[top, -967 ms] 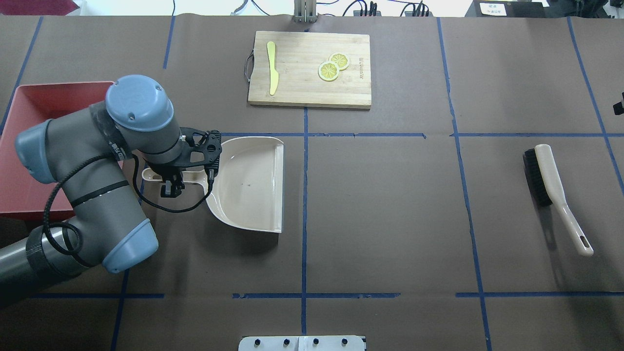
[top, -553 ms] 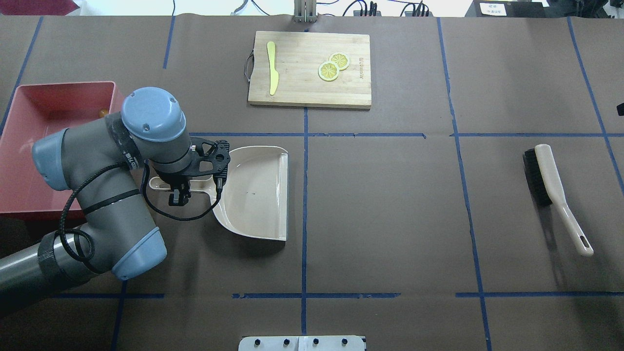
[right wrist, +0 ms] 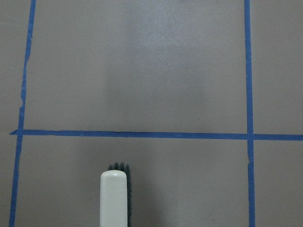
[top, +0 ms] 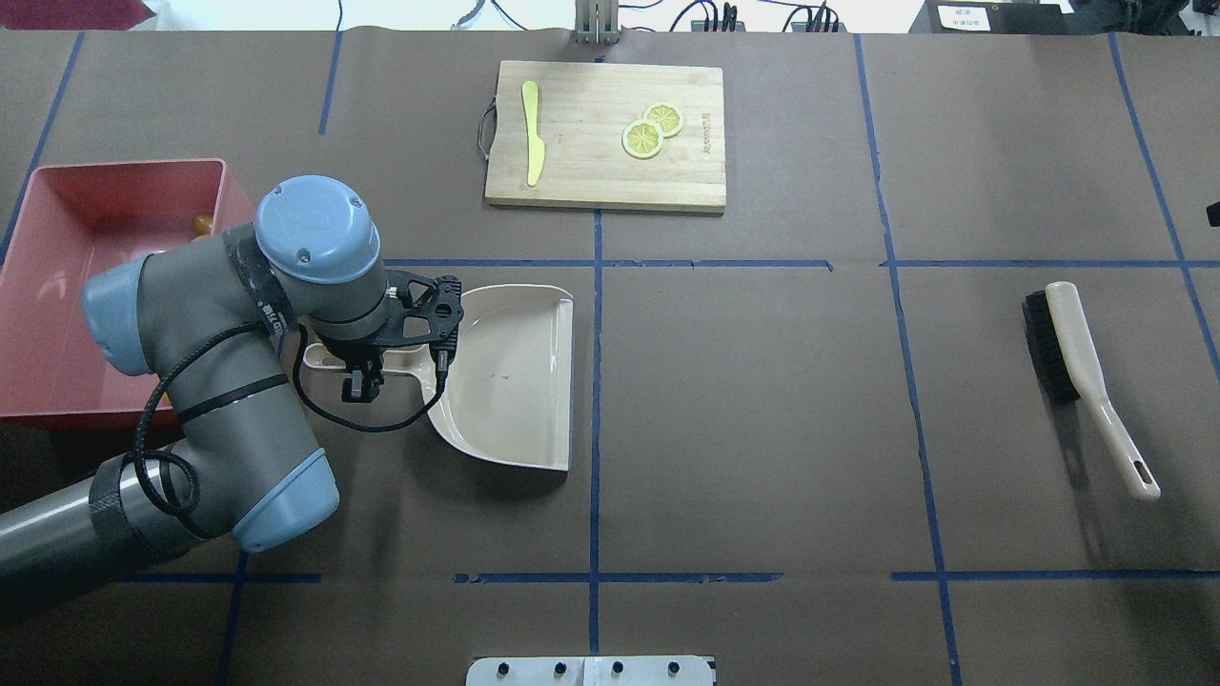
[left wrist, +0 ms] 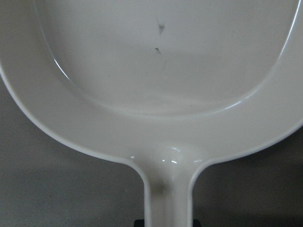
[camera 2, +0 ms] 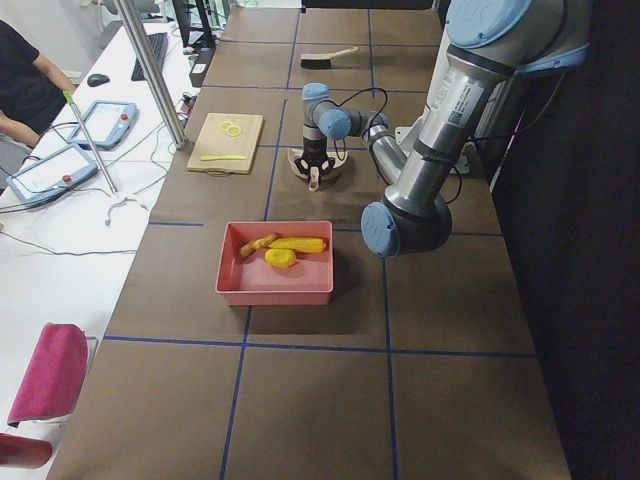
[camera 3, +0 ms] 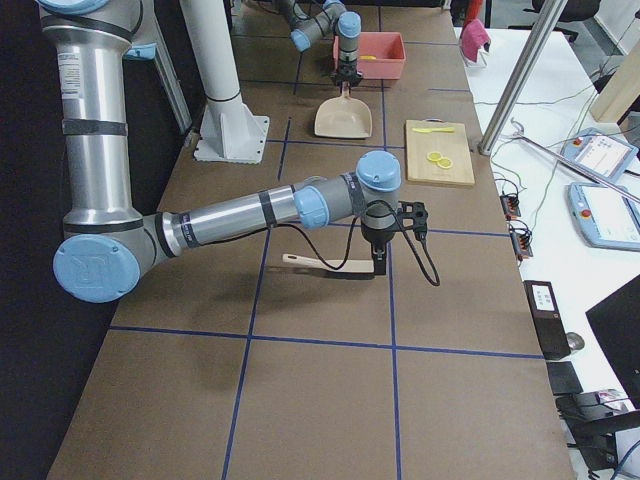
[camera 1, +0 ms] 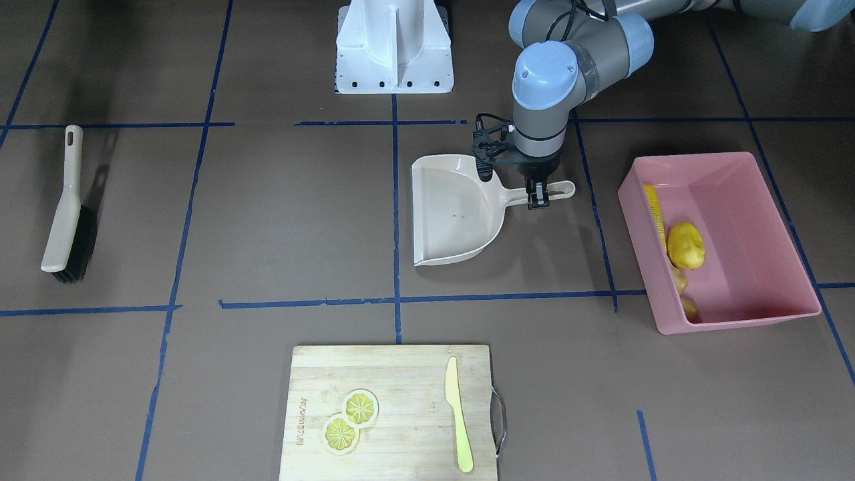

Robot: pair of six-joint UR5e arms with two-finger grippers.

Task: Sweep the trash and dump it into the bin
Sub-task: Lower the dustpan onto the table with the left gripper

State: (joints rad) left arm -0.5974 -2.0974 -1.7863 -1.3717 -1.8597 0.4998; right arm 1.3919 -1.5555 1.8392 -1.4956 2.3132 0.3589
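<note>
The pink bin [camera 1: 735,319] holds the trash: a corn cob [camera 1: 654,212], a yellow potato lump [camera 1: 686,245] and a ginger root [camera 1: 682,294]. In the overhead view the left arm hides part of the bin [top: 57,176]. My left gripper [top: 356,377] [camera 1: 537,194] is shut on the handle of the empty beige dustpan [top: 505,372] [camera 1: 447,207] [left wrist: 161,94], right of the bin. My right gripper [camera 3: 380,262] shows in the exterior right view, above the brush [camera 3: 325,265]; I cannot tell if it is open or shut.
The brush [top: 1072,329] [camera 1: 63,214] [right wrist: 113,198] lies at the far right with no arm over it in the overhead view. A wooden cutting board [top: 591,181] at the back centre carries a pale yellow knife [top: 532,133] and two lemon slices [top: 651,131].
My left arm has carried the dustpan to the right and a little toward the robot, away from the bin. More of the bin shows. The brush has not moved.
</note>
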